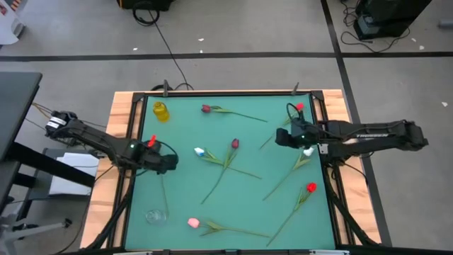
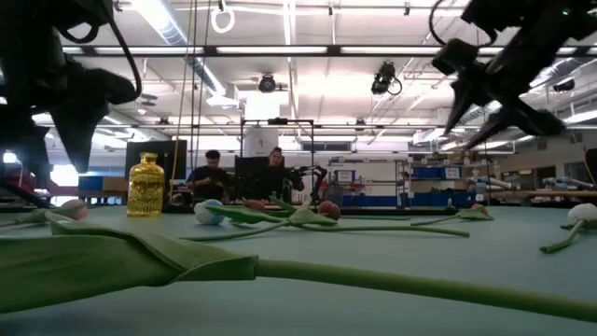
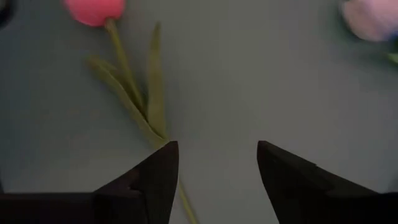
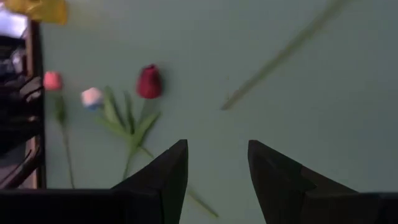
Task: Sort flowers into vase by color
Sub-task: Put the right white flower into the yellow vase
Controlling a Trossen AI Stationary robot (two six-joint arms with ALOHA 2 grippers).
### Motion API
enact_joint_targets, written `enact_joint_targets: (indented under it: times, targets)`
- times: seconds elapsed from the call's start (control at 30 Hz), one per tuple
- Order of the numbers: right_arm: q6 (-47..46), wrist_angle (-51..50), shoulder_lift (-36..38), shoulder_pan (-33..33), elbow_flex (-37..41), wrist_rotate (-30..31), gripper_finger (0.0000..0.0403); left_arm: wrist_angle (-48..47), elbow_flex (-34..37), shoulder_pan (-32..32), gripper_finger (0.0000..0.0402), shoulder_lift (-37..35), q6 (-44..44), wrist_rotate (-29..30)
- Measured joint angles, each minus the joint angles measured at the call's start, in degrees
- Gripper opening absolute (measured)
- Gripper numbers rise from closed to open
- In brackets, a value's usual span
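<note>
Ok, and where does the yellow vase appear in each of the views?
High view: yellow vase stands near the mat's far left corner.
Low view: upright at the left, in the background.
Left wrist view: not in it.
Right wrist view: cut off at the picture's edge, beyond the tulips.
Shared landmark: the white tulip, in all three of those views.

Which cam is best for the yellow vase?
Low view: the yellow vase stands upright in full profile on the green table. The high view shows only its top near the far-left corner. The right wrist view clips it; the left wrist view misses it.
</note>
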State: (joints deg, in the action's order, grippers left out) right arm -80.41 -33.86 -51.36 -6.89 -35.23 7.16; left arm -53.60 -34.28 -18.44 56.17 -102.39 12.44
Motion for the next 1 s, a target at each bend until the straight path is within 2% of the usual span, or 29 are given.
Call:
enact_joint_targets:
  times: [0.27, 0.43, 0.6, 0.8, 1.0]
  targets:
    - [5.3, 0.8, -8.2, -0.6, -7.5, -0.1, 0.0176, 0.7, -0.1, 0.0, 0.0224, -0.8, 1.7, 1.1]
    - [1.9, -0.3, -12.9, -0.8, -8.1, -5.0, 0.0176, 0.9, -0.2, 0.0, 0.0224, -2.4, 3.1, 1.3]
    - [-3.5, -8.3, -17.2, -0.8, -8.0, -11.5, 0.0176, 1.9, -0.2, 0.0, 0.0224, -6.5, 5.1, 3.3]
    - [-5.6, -16.5, -21.6, 2.6, -8.0, -20.3, 0.0172, 4.8, -0.2, 1.2, 0.0224, -11.4, 16.9, 11.4]
    - [-13.3, -17.6, -25.0, 7.4, -8.0, -21.8, 0.0169, 20.0, -0.2, 5.5, 0.0218, -13.6, 38.2, 13.0]
